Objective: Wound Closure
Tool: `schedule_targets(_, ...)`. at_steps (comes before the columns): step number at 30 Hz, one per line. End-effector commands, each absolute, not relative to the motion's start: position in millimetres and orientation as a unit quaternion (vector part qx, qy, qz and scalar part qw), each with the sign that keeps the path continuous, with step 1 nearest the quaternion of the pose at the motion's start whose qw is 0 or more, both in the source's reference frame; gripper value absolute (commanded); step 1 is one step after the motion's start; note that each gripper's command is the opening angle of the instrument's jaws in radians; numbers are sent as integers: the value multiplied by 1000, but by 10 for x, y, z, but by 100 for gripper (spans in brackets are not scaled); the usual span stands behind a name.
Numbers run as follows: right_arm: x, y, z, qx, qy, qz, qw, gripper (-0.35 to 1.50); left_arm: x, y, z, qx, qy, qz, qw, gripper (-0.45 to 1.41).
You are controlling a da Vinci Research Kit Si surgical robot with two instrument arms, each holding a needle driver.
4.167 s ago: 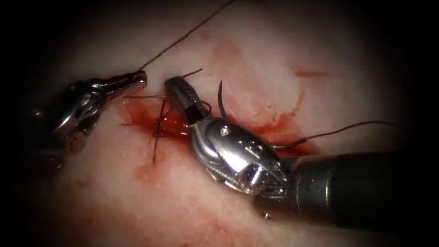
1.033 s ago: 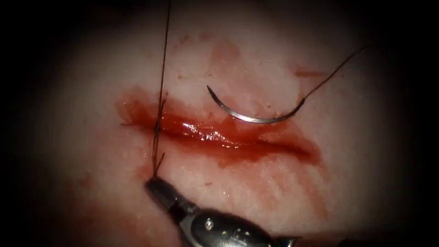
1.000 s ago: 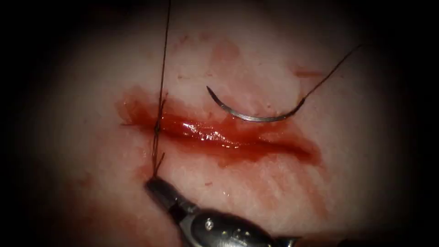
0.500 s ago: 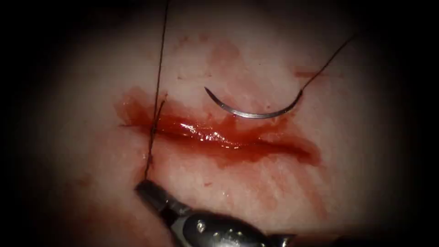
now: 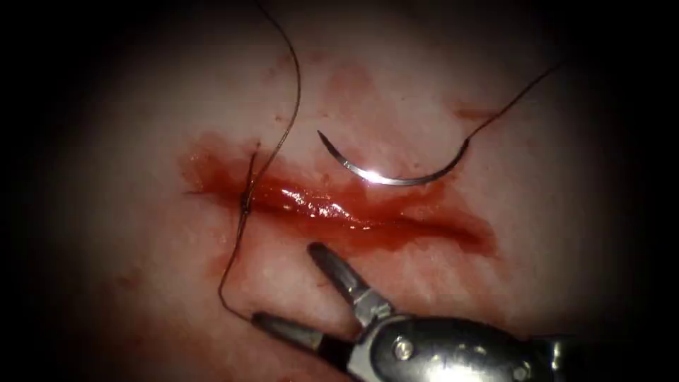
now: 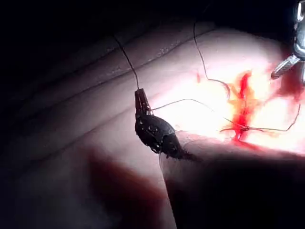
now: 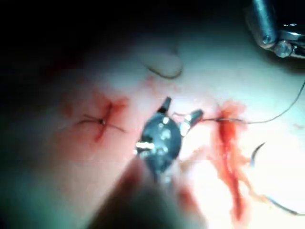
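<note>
My right pincer (image 5: 283,286) stands wide open below the cut (image 5: 339,209), holding nothing; the thread (image 5: 237,244) ends just beside its lower jaw. My left pincer (image 6: 139,95) is closed on the thread, well away from the cut. That strand crosses the cut's left end at a knot (image 5: 245,201) and curves upward. The needle (image 5: 389,166) lies free on the tissue (image 5: 396,283) just above the cut, not in it, with thread trailing from its right end. Red fluid (image 5: 318,201) fills the cut.
</note>
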State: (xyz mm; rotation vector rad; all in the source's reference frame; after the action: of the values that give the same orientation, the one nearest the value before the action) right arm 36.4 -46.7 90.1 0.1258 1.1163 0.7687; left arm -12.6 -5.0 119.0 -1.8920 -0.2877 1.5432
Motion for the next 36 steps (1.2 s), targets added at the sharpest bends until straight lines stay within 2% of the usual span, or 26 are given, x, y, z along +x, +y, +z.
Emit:
schedule_targets(1,366,-447,906,58,515,360,776,103,-130,-51,1190,-725,-112,593,333,-45)
schedule_targets(6,364,-418,922,61,514,365,774,108,-123,-55,1170,-725,-113,597,324,-45)
schedule_targets(7,367,-405,935,64,512,374,771,116,-119,-58,1160,-726,-113,598,321,-45)
schedule_targets(9,371,-396,947,71,513,381,766,121,-115,-60,1152,-726,-114,600,317,-45)
schedule_targets(16,402,-380,992,110,523,395,747,130,-107,-67,1125,-727,-112,603,309,-45)
schedule_targets(36,445,-373,1028,122,528,390,745,128,-121,-77,1081,-738,-127,595,292,-45)
